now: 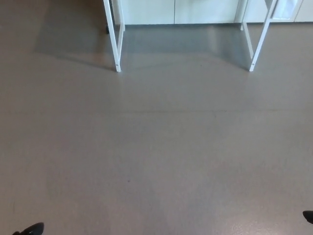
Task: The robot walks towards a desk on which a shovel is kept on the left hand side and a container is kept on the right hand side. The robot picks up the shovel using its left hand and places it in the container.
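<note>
Grey-brown floor (156, 147) fills nearly everything you see from the head view, smooth and faintly glossy, with a thin seam running across it a little above the middle. At the top edge, two pairs of white legs (117, 44) of the counter come down to the floor: one pair at the upper left, the other (254, 44) at the upper right, each slanting slightly. Between and behind them runs a pale wall or cabinet front (195, 11), and a duller shadow lies on the floor under the frame. The counter's top is cut off by the picture's upper edge, so you cannot see the shovel or the container; both lie out of view.

At the bottom left corner a small black tip (30, 229) pokes into the frame, and another black tip (308, 216) shows at the bottom right edge. Whether these belong to the left robot hand and the right robot hand cannot be told; too little of either is visible to say whether any fingers are spread, closed, or gripping something.
</note>
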Tool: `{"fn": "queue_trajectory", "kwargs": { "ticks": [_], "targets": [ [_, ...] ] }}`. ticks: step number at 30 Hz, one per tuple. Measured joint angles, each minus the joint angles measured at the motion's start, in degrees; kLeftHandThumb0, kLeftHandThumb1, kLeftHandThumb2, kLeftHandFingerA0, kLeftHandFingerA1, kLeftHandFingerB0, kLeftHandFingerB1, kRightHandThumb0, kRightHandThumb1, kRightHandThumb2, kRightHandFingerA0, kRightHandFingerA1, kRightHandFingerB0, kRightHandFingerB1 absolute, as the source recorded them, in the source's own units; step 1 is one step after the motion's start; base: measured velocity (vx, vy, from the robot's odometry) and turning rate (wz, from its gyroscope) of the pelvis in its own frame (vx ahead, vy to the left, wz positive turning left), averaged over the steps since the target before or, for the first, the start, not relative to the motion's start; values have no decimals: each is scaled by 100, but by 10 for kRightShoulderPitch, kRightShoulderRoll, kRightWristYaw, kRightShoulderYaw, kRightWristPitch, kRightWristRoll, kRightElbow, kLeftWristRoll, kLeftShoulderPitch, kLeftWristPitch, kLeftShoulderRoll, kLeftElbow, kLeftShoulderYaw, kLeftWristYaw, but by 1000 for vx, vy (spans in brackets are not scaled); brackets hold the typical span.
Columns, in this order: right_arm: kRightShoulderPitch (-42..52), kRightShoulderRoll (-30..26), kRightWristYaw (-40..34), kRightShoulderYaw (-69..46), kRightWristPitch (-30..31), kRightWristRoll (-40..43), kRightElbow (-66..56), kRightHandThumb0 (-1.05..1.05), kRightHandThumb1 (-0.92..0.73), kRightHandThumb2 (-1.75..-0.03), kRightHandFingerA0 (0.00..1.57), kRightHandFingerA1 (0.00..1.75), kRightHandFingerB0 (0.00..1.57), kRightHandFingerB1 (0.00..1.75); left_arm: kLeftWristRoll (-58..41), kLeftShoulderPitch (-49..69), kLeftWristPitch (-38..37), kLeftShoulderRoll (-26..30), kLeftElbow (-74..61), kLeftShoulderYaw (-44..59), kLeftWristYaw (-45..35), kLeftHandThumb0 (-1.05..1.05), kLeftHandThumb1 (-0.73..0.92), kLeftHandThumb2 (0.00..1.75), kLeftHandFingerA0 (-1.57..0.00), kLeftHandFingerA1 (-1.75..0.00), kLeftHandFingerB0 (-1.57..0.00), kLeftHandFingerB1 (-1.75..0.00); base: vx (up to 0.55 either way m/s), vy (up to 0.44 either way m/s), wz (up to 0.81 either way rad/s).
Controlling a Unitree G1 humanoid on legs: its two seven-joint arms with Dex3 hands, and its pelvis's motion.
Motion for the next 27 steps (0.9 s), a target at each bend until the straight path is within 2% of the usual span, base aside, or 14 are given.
{"fn": "queue_trajectory", "kwargs": {
  "ticks": [9,18,19,27],
  "targets": [
    [0,0,2,7,1,0,2,-24,-40,-89,46,66,21,55,1,-2,-1,6,2,1,2,-15,48,91,-25,-54,-13,-48,116,237,-4],
    [-1,-1,6,11,1,-1,2,-23,-39,-89,46,66,23,56,3,-4,-1,8,11,-1,5,-14,49,91,-26,-54,-13,-48,114,-51,5],
    [0,-2,7,11,1,-1,2,-27,-59,-57,52,56,32,45,4,-3,-1,7,12,-1,6,-14,49,91,-26,-54,-12,-48,144,-120,-2],
    [0,-8,9,11,2,-2,-2,-27,-59,-57,53,56,33,46,9,-4,-2,5,13,-8,7,-16,49,91,-27,-54,-13,-47,129,-100,1]
  ]
}}
